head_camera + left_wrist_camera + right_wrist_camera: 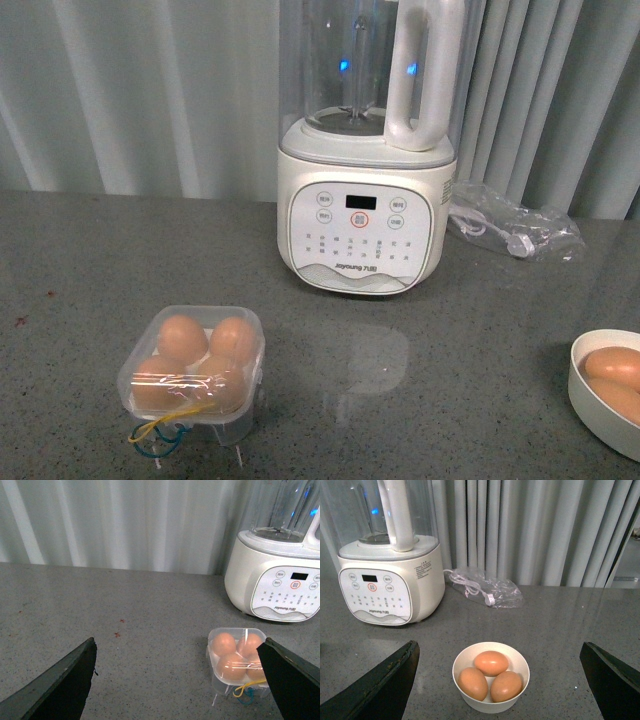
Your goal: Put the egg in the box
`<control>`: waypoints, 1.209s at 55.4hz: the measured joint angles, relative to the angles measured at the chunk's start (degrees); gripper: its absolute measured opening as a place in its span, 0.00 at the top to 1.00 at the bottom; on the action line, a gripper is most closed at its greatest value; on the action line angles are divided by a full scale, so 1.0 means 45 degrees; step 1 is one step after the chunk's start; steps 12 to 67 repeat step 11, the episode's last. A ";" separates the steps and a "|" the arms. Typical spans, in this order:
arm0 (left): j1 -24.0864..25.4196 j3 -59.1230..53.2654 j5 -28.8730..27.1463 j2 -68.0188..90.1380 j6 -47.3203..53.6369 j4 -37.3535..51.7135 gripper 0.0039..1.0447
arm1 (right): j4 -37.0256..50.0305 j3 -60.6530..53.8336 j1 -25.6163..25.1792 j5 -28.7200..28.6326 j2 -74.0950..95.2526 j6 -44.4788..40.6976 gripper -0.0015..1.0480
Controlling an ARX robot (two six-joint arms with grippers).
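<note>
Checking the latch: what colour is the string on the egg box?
Yellow and blue string, clearest in the front view.

A white blender [366, 200] stands beside a bagged cable [515, 225] on the grey counter [80, 280].

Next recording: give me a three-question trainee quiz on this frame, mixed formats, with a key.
1. True or false: the box holds four eggs.
2. How many eggs lie in the white bowl? A) one B) two C) three
3. Fill in: both the left gripper and the right gripper are ____.

Key: 1 true; 2 C; 3 open, holding nothing. The blender stands behind the box.
</note>
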 joint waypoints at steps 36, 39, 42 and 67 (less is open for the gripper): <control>0.0000 0.0000 0.0000 0.0000 -0.0005 0.0000 0.06 | 0.0000 0.0000 0.0000 0.0000 0.0000 0.0000 0.07; 0.0000 0.0000 0.0000 0.0000 -0.0005 0.0000 0.06 | 0.0000 0.0000 0.0000 0.0000 0.0000 0.0000 0.07; 0.0000 0.0000 0.0000 0.0000 -0.0005 0.0000 0.06 | 0.0000 0.0000 0.0000 0.0000 0.0000 0.0000 0.07; 0.0000 0.0000 0.0000 0.0000 -0.0005 0.0000 0.06 | 0.0000 0.0000 0.0000 0.0000 0.0000 0.0000 0.07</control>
